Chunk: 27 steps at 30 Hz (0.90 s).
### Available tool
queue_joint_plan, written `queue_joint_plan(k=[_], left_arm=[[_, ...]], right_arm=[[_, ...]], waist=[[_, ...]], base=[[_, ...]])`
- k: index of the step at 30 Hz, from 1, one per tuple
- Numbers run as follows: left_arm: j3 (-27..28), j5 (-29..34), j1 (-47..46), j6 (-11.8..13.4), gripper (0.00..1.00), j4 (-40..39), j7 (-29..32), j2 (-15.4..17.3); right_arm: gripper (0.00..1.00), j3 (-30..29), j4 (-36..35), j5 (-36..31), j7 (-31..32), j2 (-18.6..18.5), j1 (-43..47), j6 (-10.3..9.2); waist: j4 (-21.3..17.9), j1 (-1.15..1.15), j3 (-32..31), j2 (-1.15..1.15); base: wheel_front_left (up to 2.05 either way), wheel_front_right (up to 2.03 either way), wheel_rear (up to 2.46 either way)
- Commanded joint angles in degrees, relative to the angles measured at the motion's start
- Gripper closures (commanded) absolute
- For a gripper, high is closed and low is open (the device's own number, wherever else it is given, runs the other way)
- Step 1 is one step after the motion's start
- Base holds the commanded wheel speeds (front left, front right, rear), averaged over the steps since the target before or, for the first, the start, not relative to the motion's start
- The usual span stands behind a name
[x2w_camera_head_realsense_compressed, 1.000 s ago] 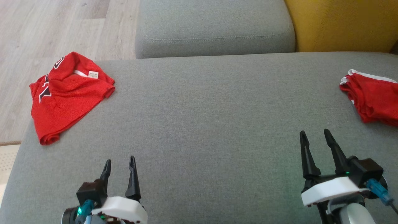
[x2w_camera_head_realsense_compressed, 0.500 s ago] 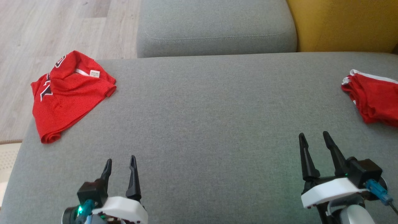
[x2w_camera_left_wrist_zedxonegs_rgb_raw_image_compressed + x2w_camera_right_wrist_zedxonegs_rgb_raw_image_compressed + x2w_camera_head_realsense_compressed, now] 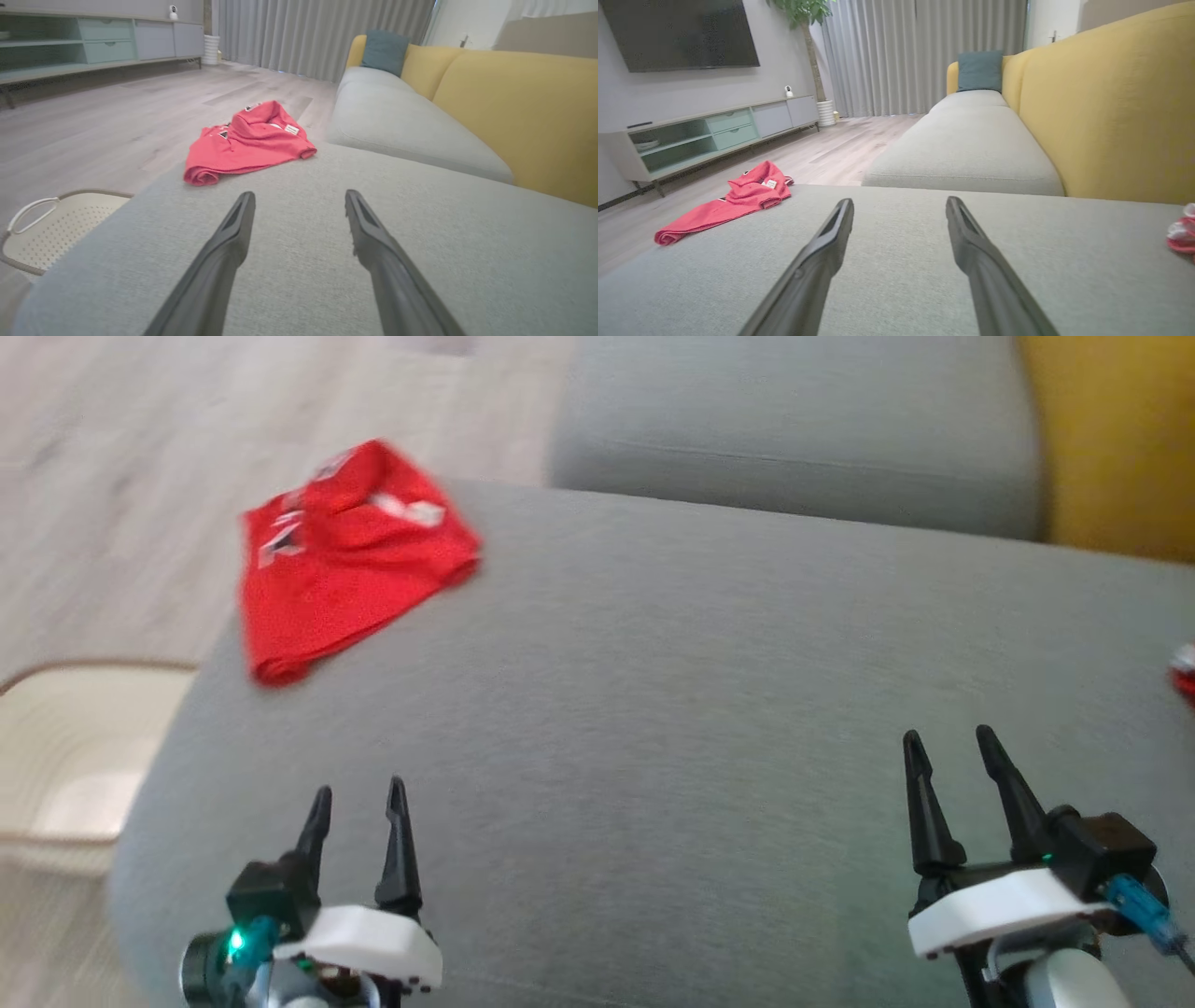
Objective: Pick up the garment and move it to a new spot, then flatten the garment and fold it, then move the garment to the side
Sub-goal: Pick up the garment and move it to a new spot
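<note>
Fig. Opening step, the pick-up, not yet begun. Far left, on the floor: a pale perforated basket [image 3: 70, 747], no part of the task as I judge it. Right of it, at the far left corner of the grey sofa cushion [image 3: 653, 663]: the garment [image 3: 345, 551], red with dark lettering and a white label, loosely bunched, its left side lying along the cushion's edge; the head view is blurred, the wrist views show it sharply. Near left: my left pincer [image 3: 359, 789], jaws spread wide and holding nothing, well apart from the garment, above bare cushion. Near right: my right pincer [image 3: 949, 735], likewise wide open and empty. At the right edge: a sliver of another red and white cloth [image 3: 1184, 672], too little of it visible to identify. Judgement: the next move calls for a long reach to the far left, most likely by the left pincer, lowering the open jaws over a raised fold so that they close on cloth, not on the cushion
</note>
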Motion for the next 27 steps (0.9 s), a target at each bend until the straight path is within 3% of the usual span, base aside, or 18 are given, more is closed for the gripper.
queue_joint_plan(k=[1,2,7,16,27], left_arm=[[2.11,0.62,-3.44,-0.28,0.0,-2.32,-0.71,-0.06],[2.47,0.74,-3.7,-0.3,0.0,-2.71,-0.71,0.14],[3.82,0.66,-3.6,0.0,0.0,-3.59,-0.71,0.57],[8.78,0.21,-0.06,2.27,0.0,-8.89,-0.71,0.28],[9.21,0.33,1.08,1.96,0.0,-9.96,-0.71,-0.1]], right_arm=[[0.0,1.45,-2.21,0.34,-0.68,-0.23,-1.36,-0.04],[0.0,1.55,-2.12,0.53,-0.91,-0.23,-1.57,-0.04],[0.0,2.91,-1.83,1.06,-1.16,-0.23,-2.66,-0.04],[0.0,9.03,0.74,1.02,-0.89,-0.23,-8.76,-0.04],[0.0,8.32,2.0,0.06,-1.43,-0.23,-9.38,-0.04]], waist=[[6.25,0.0,0.29,0.0],[9.97,0.0,0.5,0.0],[17.45,0.0,1.62,0.0],[19.31,0.0,4.74,0.0],[19.62,0.0,5.17,0.0]], base=[[0.0,0.0,0.0],[0.0,0.0,0.0],[0.0,0.0,0.0],[0.0,0.0,0.0],[0.0,0.0,0.0]])
